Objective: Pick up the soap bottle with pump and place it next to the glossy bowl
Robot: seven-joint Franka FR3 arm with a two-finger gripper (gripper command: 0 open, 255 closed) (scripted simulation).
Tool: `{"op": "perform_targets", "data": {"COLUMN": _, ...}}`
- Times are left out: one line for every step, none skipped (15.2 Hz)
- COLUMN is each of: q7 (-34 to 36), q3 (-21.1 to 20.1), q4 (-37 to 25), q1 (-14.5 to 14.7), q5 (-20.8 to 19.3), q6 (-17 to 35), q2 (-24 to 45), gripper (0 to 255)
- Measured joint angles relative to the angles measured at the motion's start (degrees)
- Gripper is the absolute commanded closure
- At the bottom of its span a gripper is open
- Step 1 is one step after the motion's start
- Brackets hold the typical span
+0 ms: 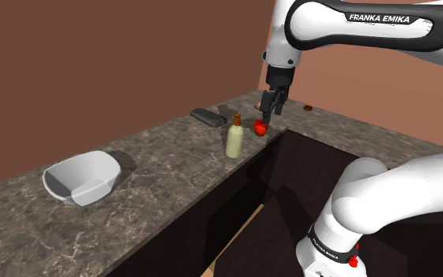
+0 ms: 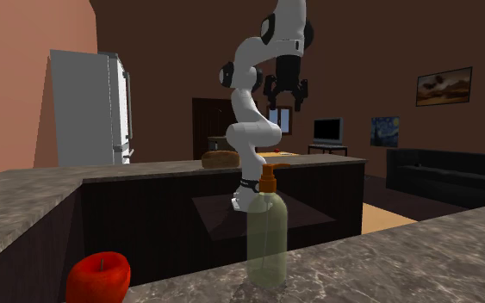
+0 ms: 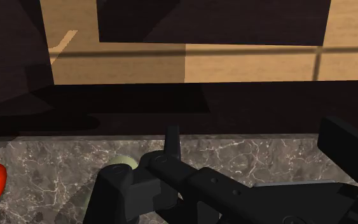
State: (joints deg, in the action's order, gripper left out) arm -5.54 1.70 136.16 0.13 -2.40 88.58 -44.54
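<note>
Mottled stone countertop (image 1: 164, 169) wraps in an L around a dark recess, and the task's things are strung along its long run. The soap bottle (image 1: 234, 140), pale with an orange-brown pump, stands upright close to the counter's inner edge. A red apple (image 1: 261, 127) sits just beside it toward the shoulder view's right, and a flat dark object (image 1: 208, 117) lies behind it near the wall. The white bowl (image 1: 86, 169) rests well apart, far along at the shoulder view's left, so the carry should be a long sideways one over bare stone. The gripper (image 1: 271, 115) hangs above the counter, nearer the bottle than the apple. It points down with its fingers spread apart and nothing between them, a stance that suits an approach rather than a carry. In the wrist view the bottle's pale shoulder peeks out beside one finger, not between the two (so the hand looks off-centre from its target). I judge the pick not yet begun. The hand would need to shift over the bottle and close on its body below the pump, without nudging the apple or tipping the tall, narrow bottle over the edge.
</note>
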Motion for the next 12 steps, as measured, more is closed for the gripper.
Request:
{"op": "perform_targets", "data": {"q7": 0.0, "q3": 0.0, "q4": 0.0, "q1": 0.0, "q5": 0.0, "q6": 0.0, "q2": 0.0, "gripper": 0}}
{"op": "perform_targets", "data": {"q7": -0.57, "q3": 0.4, "q4": 0.08, "q1": -0.02, "q5": -0.24, "q6": 0.73, "q2": 0.54, "gripper": 0}}
{"op": "perform_targets", "data": {"q7": -1.78, "q3": 1.34, "q4": 0.22, "q1": -0.2, "q5": -0.83, "q6": 1.8, "q2": 1.24, "gripper": 0}}
{"op": "perform_targets", "data": {"q7": -3.1, "q3": 2.36, "q4": -0.12, "q1": -0.32, "q5": -1.41, "q6": 3.37, "q2": 2.91, "gripper": 0}}
{"op": "perform_targets", "data": {"q7": -4.29, "q3": 3.21, "q4": -0.22, "q1": -0.34, "q5": -1.81, "q6": 4.99, "q2": 4.36, "gripper": 0}}
{"op": "perform_targets", "data": {"q7": -5.51, "q3": 4.05, "q4": -0.41, "q1": -0.38, "q5": -2.18, "q6": 6.27, "q2": 5.54, "gripper": 0}}
{"op": "perform_targets", "data": {"q7": -6.89, "q3": 5.05, "q4": -0.16, "q1": -0.48, "q5": -2.63, "q6": 7.82, "q2": 6.56, "gripper": 0}}
{"op": "perform_targets", "data": {"q7": -8.3, "q3": 6.07, "q4": -0.75, "q1": -0.52, "q5": -3.0, "q6": 9.29, "q2": 8.27, "gripper": 0}}
{"op": "perform_targets", "data": {"q7": -9.62, "q3": 7.02, "q4": -0.73, "q1": -0.54, "q5": -3.3, "q6": 11.08, "q2": 9.78, "gripper": 0}}
{"op": "perform_targets", "data": {"q7": -11.15, "q3": 8.08, "q4": -1.36, "q1": -0.61, "q5": -3.61, "q6": 12.32, "q2": 11.31, "gripper": 0}}
{"op": "perform_targets", "data": {"q7": -12.46, "q3": 8.97, "q4": -2.17, "q1": -0.5, "q5": -3.67, "q6": 13.86, "q2": 13.36, "gripper": 0}}
{"op": "perform_targets", "data": {"q7": -13.7, "q3": 9.76, "q4": -2.58, "q1": -0.44, "q5": -3.71, "q6": 15.2, "q2": 14.83, "gripper": 0}}
